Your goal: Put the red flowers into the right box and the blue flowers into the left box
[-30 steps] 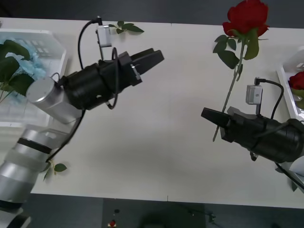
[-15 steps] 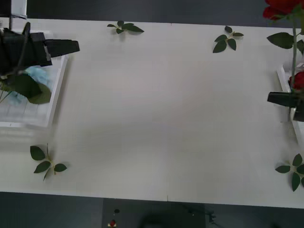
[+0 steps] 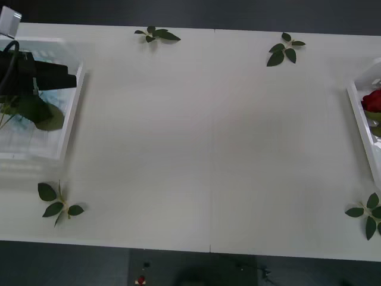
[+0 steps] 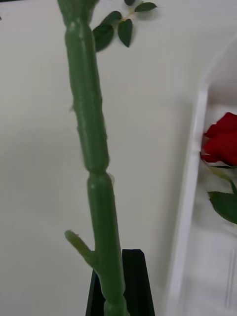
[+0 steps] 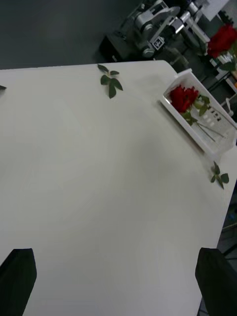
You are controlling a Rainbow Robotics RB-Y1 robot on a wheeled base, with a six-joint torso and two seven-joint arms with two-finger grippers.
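Observation:
My right gripper (image 4: 118, 269) is shut on the thick green stem (image 4: 89, 128) of a red flower, beside the rim of the right box (image 4: 190, 197). That flower's bloom (image 5: 222, 39) hangs high above the right box (image 5: 217, 140) in the left wrist view. Another red flower (image 3: 372, 100) lies inside the right box (image 3: 359, 116). My left gripper (image 3: 65, 75) is open with nothing in it, above the left box (image 3: 68, 119), where blue flowers (image 3: 16, 124) and big leaves lie.
Loose green leaf sprigs lie on the white table: back left (image 3: 156, 34), back right (image 3: 284, 50), front left (image 3: 56, 202) and front right (image 3: 366, 215). The wide middle of the table (image 3: 208, 149) is bare.
Both arms swung outward. The right gripper carried the red flower off to the right, out of the front view. The left gripper drew back over the left box.

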